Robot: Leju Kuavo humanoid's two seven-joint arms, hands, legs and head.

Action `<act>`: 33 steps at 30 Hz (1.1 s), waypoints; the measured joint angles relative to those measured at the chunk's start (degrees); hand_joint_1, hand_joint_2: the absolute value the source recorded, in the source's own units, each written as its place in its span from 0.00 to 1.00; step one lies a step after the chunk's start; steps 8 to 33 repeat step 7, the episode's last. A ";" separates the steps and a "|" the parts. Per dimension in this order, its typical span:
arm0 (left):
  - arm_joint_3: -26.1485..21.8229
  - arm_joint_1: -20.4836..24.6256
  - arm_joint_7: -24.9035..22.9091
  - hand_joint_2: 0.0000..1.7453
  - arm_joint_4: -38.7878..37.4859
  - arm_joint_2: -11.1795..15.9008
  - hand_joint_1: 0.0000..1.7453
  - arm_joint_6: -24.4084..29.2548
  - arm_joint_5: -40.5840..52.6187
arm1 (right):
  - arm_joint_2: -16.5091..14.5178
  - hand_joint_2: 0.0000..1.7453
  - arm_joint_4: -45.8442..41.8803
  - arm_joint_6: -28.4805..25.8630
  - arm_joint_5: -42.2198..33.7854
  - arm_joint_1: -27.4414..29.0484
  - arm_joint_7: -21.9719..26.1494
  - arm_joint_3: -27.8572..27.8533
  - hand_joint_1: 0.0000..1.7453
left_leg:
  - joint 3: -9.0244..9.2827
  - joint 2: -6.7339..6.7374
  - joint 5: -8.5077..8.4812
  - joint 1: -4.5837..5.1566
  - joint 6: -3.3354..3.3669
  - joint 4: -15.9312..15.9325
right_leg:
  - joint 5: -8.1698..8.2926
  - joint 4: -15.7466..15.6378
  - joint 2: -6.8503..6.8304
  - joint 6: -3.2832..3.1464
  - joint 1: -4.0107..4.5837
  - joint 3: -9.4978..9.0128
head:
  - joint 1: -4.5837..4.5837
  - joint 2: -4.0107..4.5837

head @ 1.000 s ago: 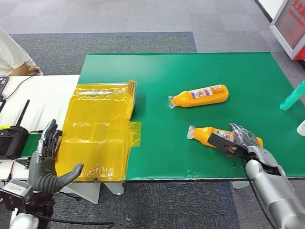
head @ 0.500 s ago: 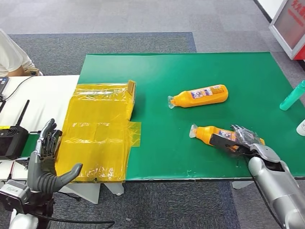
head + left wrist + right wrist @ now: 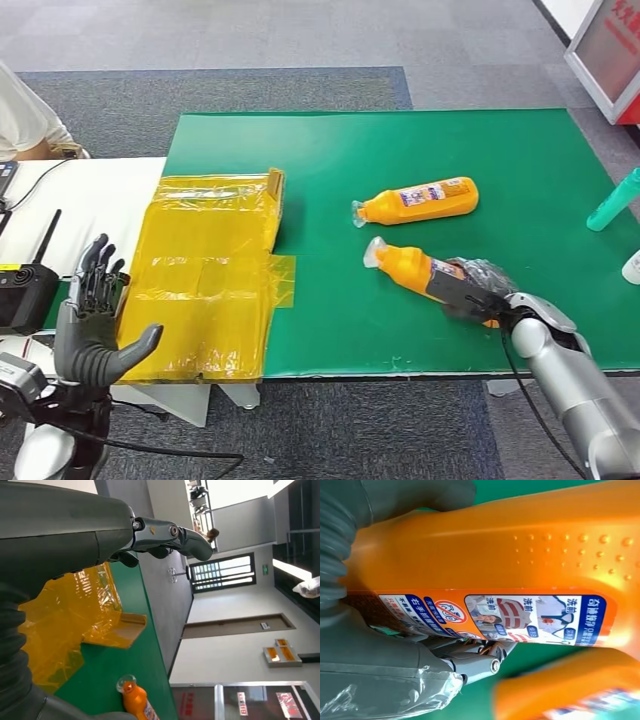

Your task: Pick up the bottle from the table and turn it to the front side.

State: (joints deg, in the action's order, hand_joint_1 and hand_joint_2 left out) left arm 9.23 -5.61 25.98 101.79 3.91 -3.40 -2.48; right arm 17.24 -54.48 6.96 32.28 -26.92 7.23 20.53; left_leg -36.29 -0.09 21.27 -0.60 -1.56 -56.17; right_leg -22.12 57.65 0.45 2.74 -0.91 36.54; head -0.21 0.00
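orange bottle [image 3: 411,272], lying tilted on green table [image 3: 340,150], clear cap

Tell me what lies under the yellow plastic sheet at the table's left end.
The yellow plastic sheet rests partly on the green table and partly on the white surface beside it. A cardboard edge shows at its far corner; whatever else it wraps is covered.

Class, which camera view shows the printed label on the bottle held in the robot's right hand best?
The right wrist view: the held bottle's label is close, its pictures distinct. In the head view the right hand covers most of it. The left wrist view's bottle cannot be identified.
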 joint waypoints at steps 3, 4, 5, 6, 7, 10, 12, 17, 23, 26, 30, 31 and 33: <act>-0.02 1.47 0.27 1.00 -1.85 0.00 0.00 -1.17 -1.43 | -1.40 1.00 -0.02 0.02 -4.60 -0.46 3.75 0.50 1.00 | -0.02 0.00 -0.04 0.00 0.02 0.00 | 0.00 0.00 -0.01 0.00 0.00 0.00 | 0.01 0.00; 0.00 1.98 0.39 1.00 -2.37 0.00 0.00 -1.74 -2.27 | -1.97 1.00 -0.09 0.03 -6.83 -0.53 5.71 0.55 1.00 | -0.03 0.00 -0.04 0.00 0.02 0.00 | 0.00 0.01 -0.01 0.00 0.00 0.01 | 0.02 0.00; 0.02 2.61 0.50 1.00 -2.96 0.00 0.00 -2.35 -3.41 | -2.66 1.00 -0.27 0.03 -9.37 -0.58 7.99 0.55 1.00 | -0.03 0.00 -0.04 0.00 0.02 0.00 | 0.00 0.01 -0.01 0.00 0.00 0.01 | 0.02 0.00; 0.04 3.35 0.57 1.00 -3.58 0.00 0.00 -2.93 -4.62 | -3.43 1.00 -0.55 0.04 -11.74 -0.64 10.11 0.54 1.00 | -0.03 0.00 -0.04 0.00 0.02 0.00 | 0.01 0.01 0.00 0.00 0.00 0.02 | 0.02 0.00; 0.06 3.76 0.60 1.00 -3.91 0.00 0.00 -3.24 -5.30 | -3.83 1.00 -0.70 0.04 -13.00 -0.65 11.24 0.54 1.00 | -0.03 0.00 -0.04 0.00 0.02 0.00 | 0.01 0.01 0.00 0.00 0.00 0.02 | 0.02 0.00; 0.06 3.76 0.60 1.00 -3.91 0.00 0.00 -3.24 -5.30 | -3.83 1.00 -0.70 0.04 -13.00 -0.65 11.24 0.54 1.00 | -0.03 0.00 -0.04 0.00 0.02 0.00 | 0.01 0.01 0.00 0.00 0.00 0.02 | 0.02 0.00; 0.06 3.76 0.60 1.00 -3.91 0.00 0.00 -3.24 -5.30 | -3.83 1.00 -0.70 0.04 -13.00 -0.65 11.24 0.54 1.00 | -0.03 0.00 -0.04 0.00 0.02 0.00 | 0.01 0.01 0.00 0.00 0.00 0.02 | 0.02 0.00; 0.06 3.76 0.60 1.00 -3.91 0.00 0.00 -3.24 -5.30 | -3.83 1.00 -0.70 0.04 -13.00 -0.65 11.24 0.54 1.00 | -0.03 0.00 -0.04 0.00 0.02 0.00 | 0.01 0.01 0.00 0.00 0.00 0.02 | 0.02 0.00; 0.06 3.76 0.60 1.00 -3.91 0.00 0.00 -3.24 -5.30 | -3.83 1.00 -0.70 0.04 -13.00 -0.65 11.24 0.54 1.00 | -0.03 0.00 -0.04 0.00 0.02 0.00 | 0.01 0.01 0.00 0.00 0.00 0.02 | 0.02 0.00; 0.06 3.76 0.60 1.00 -3.91 0.00 0.00 -3.24 -5.30 | -3.83 1.00 -0.70 0.04 -13.00 -0.65 11.24 0.54 1.00 | -0.03 0.00 -0.04 0.00 0.02 0.00 | 0.01 0.01 0.00 0.00 0.00 0.02 | 0.02 0.00; 0.06 3.76 0.60 1.00 -3.91 0.00 0.00 -3.24 -5.30 | -3.83 1.00 -0.70 0.04 -13.00 -0.65 11.24 0.54 1.00 | -0.03 0.00 -0.04 0.00 0.02 0.00 | 0.01 0.01 0.00 0.00 0.00 0.02 | 0.02 0.00; 0.06 3.76 0.60 1.00 -3.91 0.00 0.00 -3.24 -5.30 | -3.83 1.00 -0.70 0.04 -13.00 -0.65 11.24 0.54 1.00 | -0.03 0.00 -0.04 0.00 0.02 0.00 | 0.01 0.01 0.00 0.00 0.00 0.02 | 0.02 0.00; 0.06 3.76 0.60 1.00 -3.91 0.00 0.00 -3.24 -5.30 | -3.83 1.00 -0.70 0.04 -13.00 -0.65 11.24 0.54 1.00 | -0.03 0.00 -0.04 0.00 0.02 0.00 | 0.01 0.01 0.00 0.00 0.00 0.02 | 0.02 0.00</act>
